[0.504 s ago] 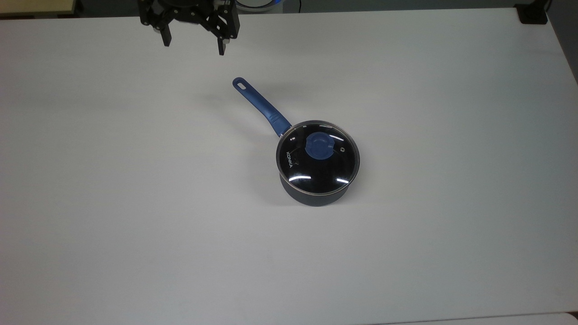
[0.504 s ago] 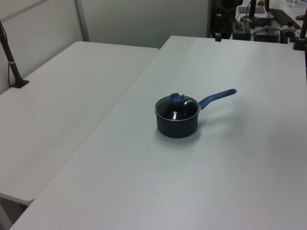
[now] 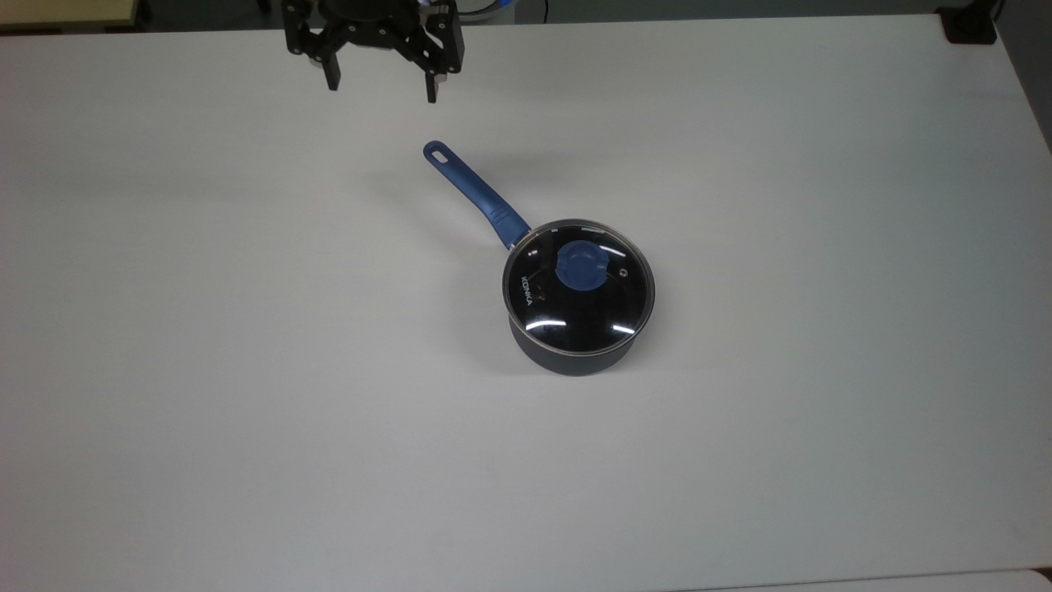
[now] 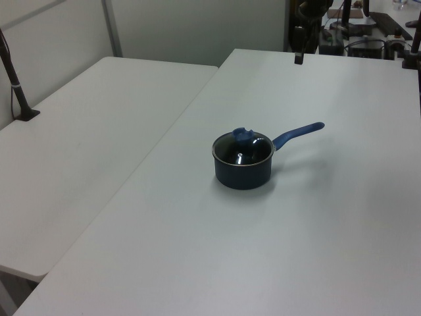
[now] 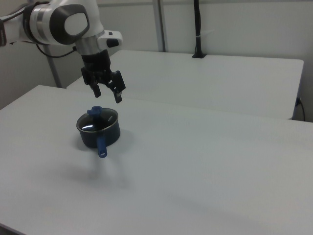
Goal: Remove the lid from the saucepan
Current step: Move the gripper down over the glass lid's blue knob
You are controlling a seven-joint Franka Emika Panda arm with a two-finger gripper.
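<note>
The saucepan (image 3: 575,359) stands on the white table (image 3: 246,370), slightly right of centre in the top view, its long blue handle (image 3: 477,193) pointing up-left. The glass lid (image 3: 575,311) with its blue knob (image 3: 582,268) lies on the pan. My gripper (image 3: 380,89) hangs open above the table's far edge, up-left of the handle's slotted end, with nothing between its fingers. In the right view the gripper (image 5: 107,96) hovers above and just behind the saucepan (image 5: 100,136) and lid (image 5: 97,123). The left view shows the saucepan (image 4: 242,174) mid-table and the gripper (image 4: 298,56) at the far edge.
A second white table (image 4: 79,131) adjoins on the left view's left, with a black post (image 4: 16,85) clamped to it. A black clamp (image 3: 968,29) sits at the table's top-right corner in the top view. Equipment (image 4: 368,33) stands behind the table's far edge.
My gripper has shifted to the top view's right and slightly lower, nearer the handle's end. The saucepan and lid have not moved.
</note>
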